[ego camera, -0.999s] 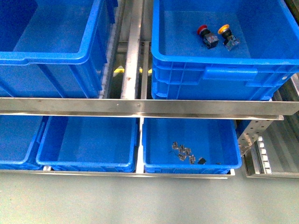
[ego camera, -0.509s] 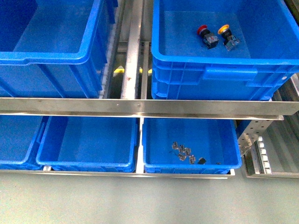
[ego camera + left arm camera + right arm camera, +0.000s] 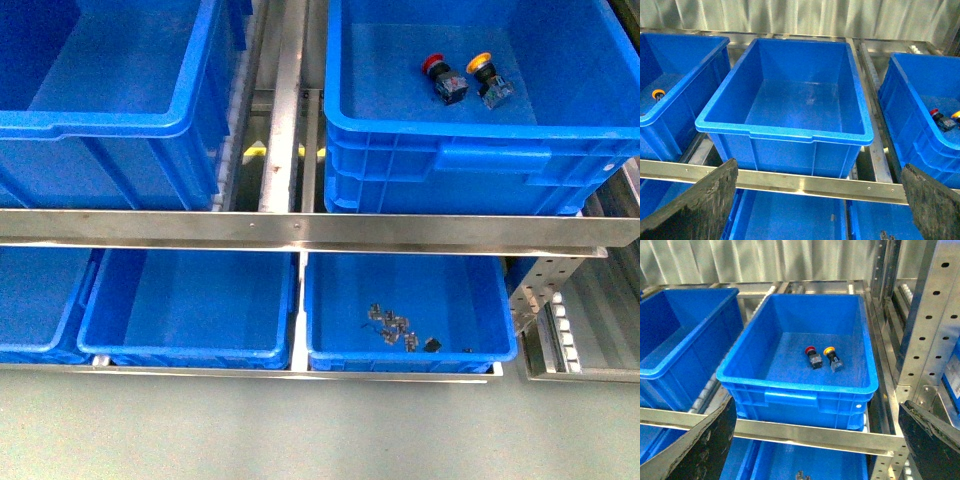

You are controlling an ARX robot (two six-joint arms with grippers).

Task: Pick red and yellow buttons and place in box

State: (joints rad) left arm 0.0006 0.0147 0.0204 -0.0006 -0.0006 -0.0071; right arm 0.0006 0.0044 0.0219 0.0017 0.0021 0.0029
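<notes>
Nothing has moved since the earlier front views: the red button (image 3: 437, 70) and the yellow button (image 3: 488, 76) lie in the same spots on the floor of the box (image 3: 480, 150). They lie side by side, a small gap between them, the red one to the left, each tipped over on its black body. The box sits on the upper shelf at the right, behind a steel rail (image 3: 300, 230), with another deep blue crate (image 3: 120, 120) to its left. Below the rail, a shallow tray (image 3: 410, 360) holds a few small metal parts (image 3: 392, 325), and a second shallow tray (image 3: 180, 350) sits beside it.

In the right wrist view the right gripper (image 3: 815, 440) hangs in front of the box with its fingers (image 3: 705, 445) spread wide, holding nothing. In the left wrist view the left gripper (image 3: 817, 200) faces the other crate, its fingers (image 3: 700, 205) likewise wide apart and bare. An orange-capped button (image 3: 658, 94) lies in a further crate at the far left.
</notes>
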